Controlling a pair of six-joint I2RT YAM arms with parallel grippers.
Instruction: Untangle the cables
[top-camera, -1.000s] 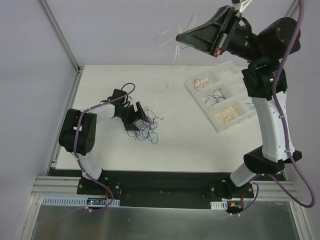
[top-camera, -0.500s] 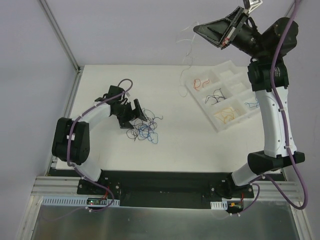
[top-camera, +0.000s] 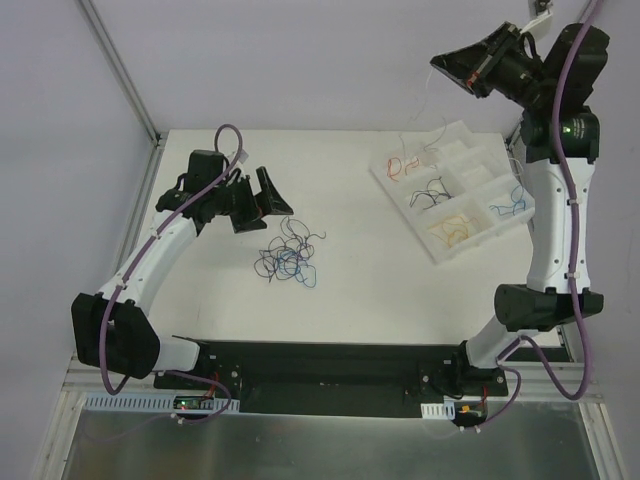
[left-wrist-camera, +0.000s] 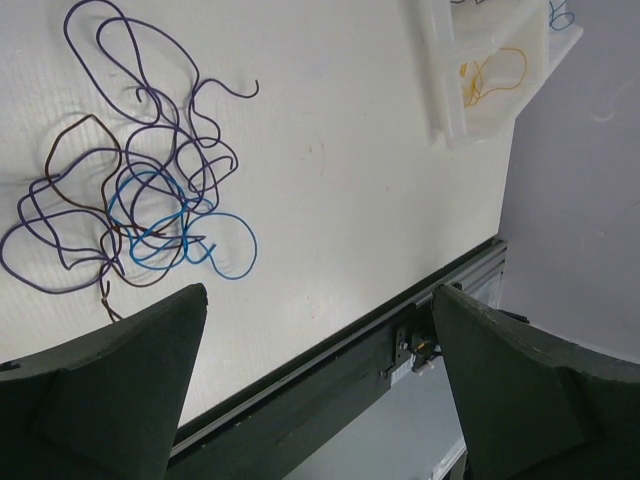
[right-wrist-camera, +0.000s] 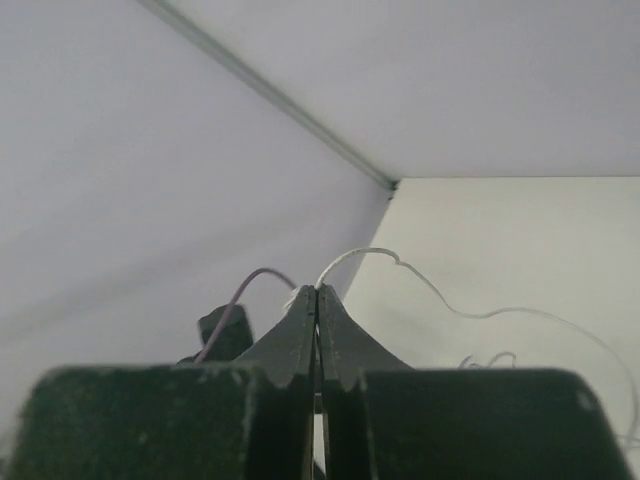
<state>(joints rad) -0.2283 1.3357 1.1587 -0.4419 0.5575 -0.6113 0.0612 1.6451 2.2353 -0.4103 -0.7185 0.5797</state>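
One white wire (right-wrist-camera: 360, 251): pinched in right jaws, held high near tray (top-camera: 405, 215), likely for dropping in.
Left jaws: spread over tangle (top-camera: 285, 260), ready to pick.
Tangle: on surface (top-camera: 350, 290), untouched.

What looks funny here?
The right gripper, high in the air, pinches a thin white wire that dangles loose. Down on the white table, a knot of purple, blue and brown wires lies all tangled.

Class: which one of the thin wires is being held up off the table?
The white wire, pinched in the shut right gripper held high; the other wires lie tangled on the table or sorted in the tray.
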